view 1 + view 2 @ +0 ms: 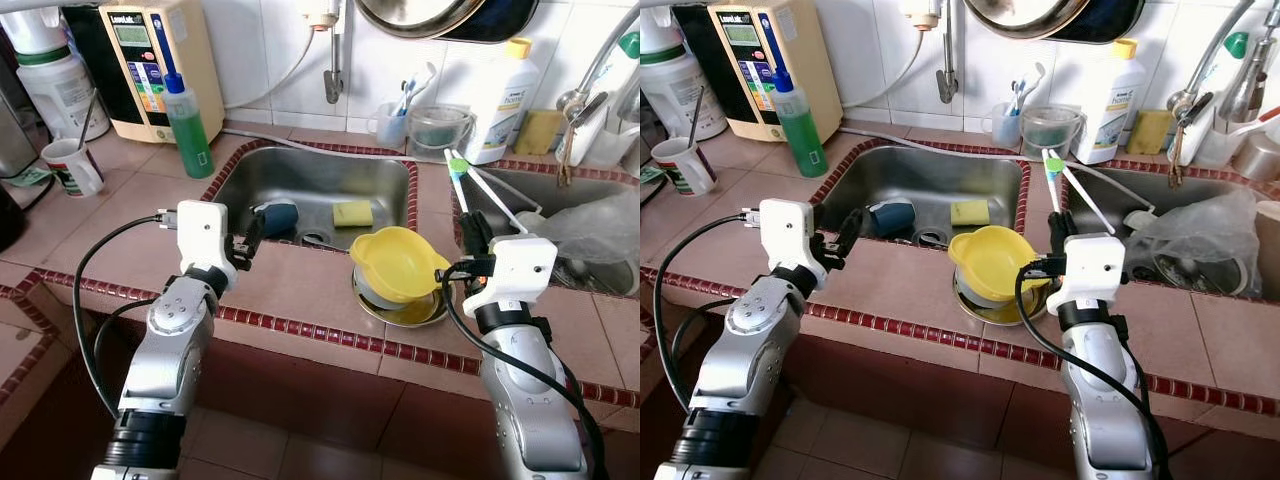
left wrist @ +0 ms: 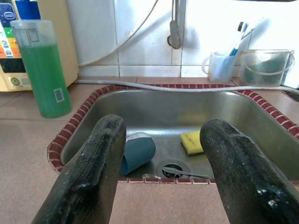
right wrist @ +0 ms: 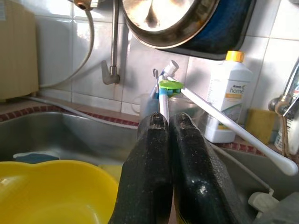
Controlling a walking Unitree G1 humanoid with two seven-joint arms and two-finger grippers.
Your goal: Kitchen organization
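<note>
R pincer [image 3: 169, 135] w/ white hinged tool; "home" bottle [image 3: 227, 95]

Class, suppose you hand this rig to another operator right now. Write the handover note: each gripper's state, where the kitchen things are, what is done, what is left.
Left gripper: open, empty, above the counter's front edge, facing the left sink.
Right gripper: shut on one arm of a white hinged tool, raised between the two sinks.
Left sink holds a blue cup on its side and a yellow sponge.
Yellow bowl sits on stacked dishes on the counter, beside the right gripper.
Cup of brushes stands at the wall.
Done: hinged tool picked up.
Left: probably put it in that cup, then clear sink and bowl.
</note>
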